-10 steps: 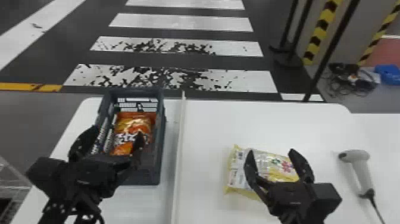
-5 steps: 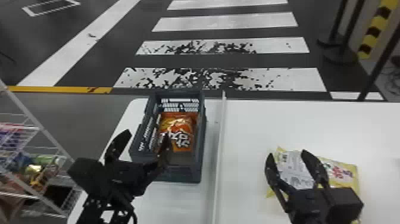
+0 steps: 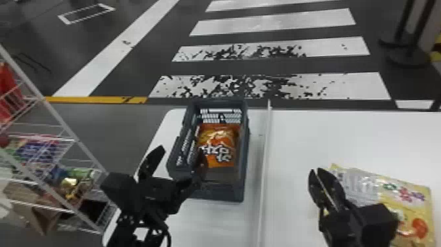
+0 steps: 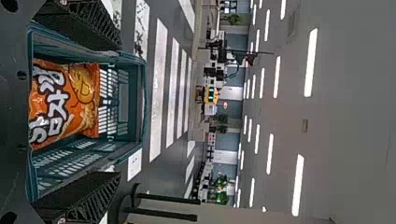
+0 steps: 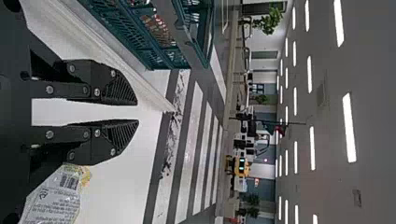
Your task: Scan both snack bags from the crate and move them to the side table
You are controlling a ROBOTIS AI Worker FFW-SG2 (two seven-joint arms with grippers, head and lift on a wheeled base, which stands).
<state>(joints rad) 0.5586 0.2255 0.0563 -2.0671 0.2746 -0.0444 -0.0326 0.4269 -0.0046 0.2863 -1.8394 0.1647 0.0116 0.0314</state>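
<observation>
Scuffed crosswalk stripes [image 3: 354,86] lie beyond the white tabletop [image 3: 344,141]. In the crate [image 3: 223,193], the orange snack bag [image 3: 218,147] sits forward-right of the nearer left gripper [image 3: 182,149] — fingers wide apart — long axis pointing away. The right gripper [image 5: 137,112], fingers narrowly parted, partly hides the yellow snack bag [image 3: 405,193] — its near edge cut off.

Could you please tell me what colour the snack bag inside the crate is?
Mostly orange, seen best in the left wrist view.
</observation>
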